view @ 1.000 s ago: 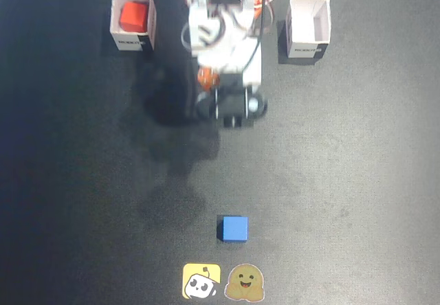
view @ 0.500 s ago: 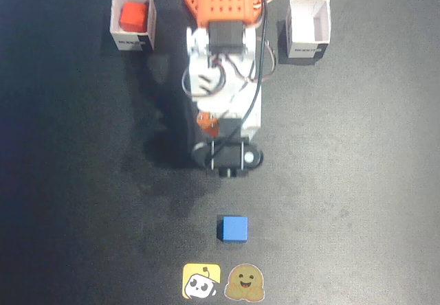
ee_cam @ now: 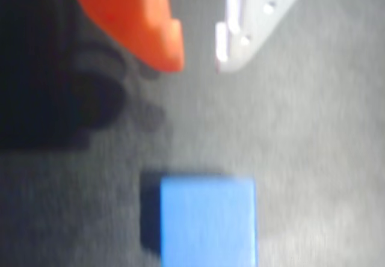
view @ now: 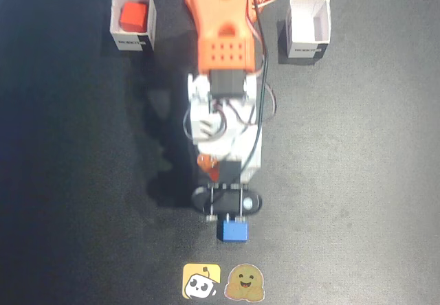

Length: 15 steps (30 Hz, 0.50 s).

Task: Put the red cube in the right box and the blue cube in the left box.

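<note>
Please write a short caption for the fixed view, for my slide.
Red cube sits in one box; tool reaches toward blue cube.

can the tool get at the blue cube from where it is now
Probably yes. In the wrist view the tool hangs open just short of the blue cube, with only bare dark mat between them. In the fixed view nothing stands beside the cube; the two stickers lie beyond it.

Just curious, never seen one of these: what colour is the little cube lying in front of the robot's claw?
Blue. The blue cube shows best in the wrist view.
</note>
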Each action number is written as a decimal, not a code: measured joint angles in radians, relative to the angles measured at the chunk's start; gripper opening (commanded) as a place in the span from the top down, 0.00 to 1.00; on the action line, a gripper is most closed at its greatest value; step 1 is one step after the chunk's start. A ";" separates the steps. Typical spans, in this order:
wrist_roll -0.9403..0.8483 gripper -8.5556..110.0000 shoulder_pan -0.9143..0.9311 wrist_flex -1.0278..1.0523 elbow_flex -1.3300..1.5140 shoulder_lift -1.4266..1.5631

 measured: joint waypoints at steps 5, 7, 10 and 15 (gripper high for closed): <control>0.021 0.89 -0.002 0.002 -0.100 -0.110; 0.038 0.89 -0.006 0.025 -0.155 -0.155; 0.035 0.88 -0.014 0.063 -0.230 -0.209; 0.054 0.87 -0.020 0.084 -0.287 -0.247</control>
